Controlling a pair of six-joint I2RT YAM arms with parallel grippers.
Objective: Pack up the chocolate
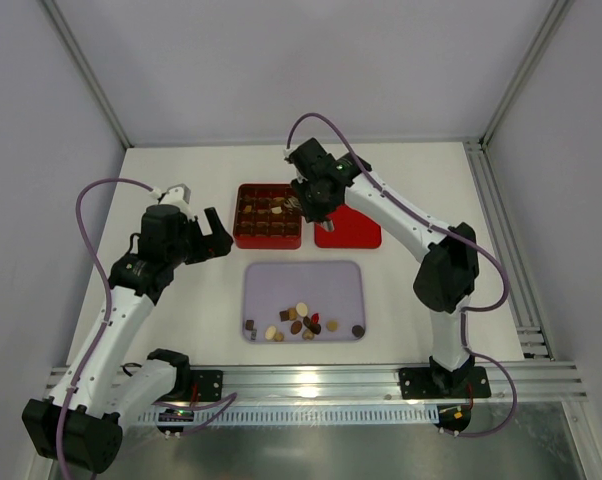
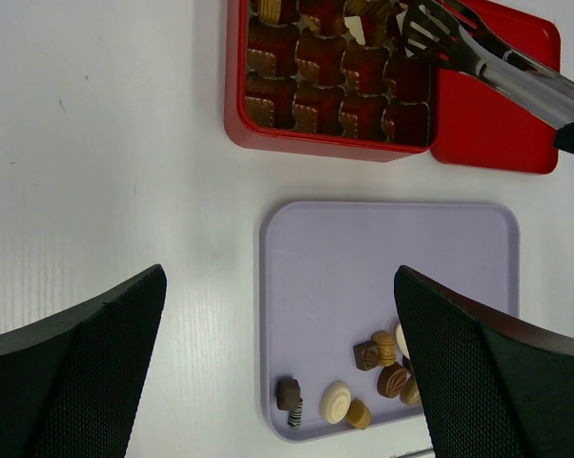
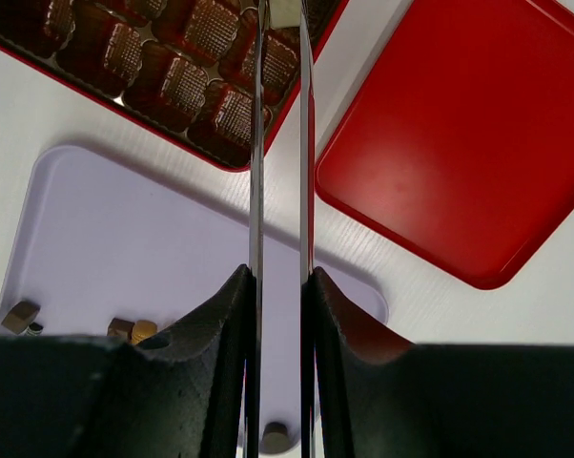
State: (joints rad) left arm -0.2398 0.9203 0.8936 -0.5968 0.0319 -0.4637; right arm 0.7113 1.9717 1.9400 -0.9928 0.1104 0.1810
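Note:
Several chocolates (image 1: 301, 320), brown, tan and cream, lie at the near edge of the lilac tray (image 1: 301, 280); they also show in the left wrist view (image 2: 337, 401). The red compartment box (image 1: 268, 228) holds a few pieces in its far rows. My right gripper (image 1: 311, 195) is shut on metal tongs (image 3: 256, 143). The tong tips (image 2: 430, 33) reach over the box's right side with a pale piece between them at the frame edge. My left gripper (image 1: 216, 235) is open and empty, left of the tray and above the table.
The red lid (image 1: 349, 232) lies flat right of the box, with a narrow gap between them. A single dark piece (image 1: 358, 329) sits at the tray's near right corner. White walls and metal rails enclose the table.

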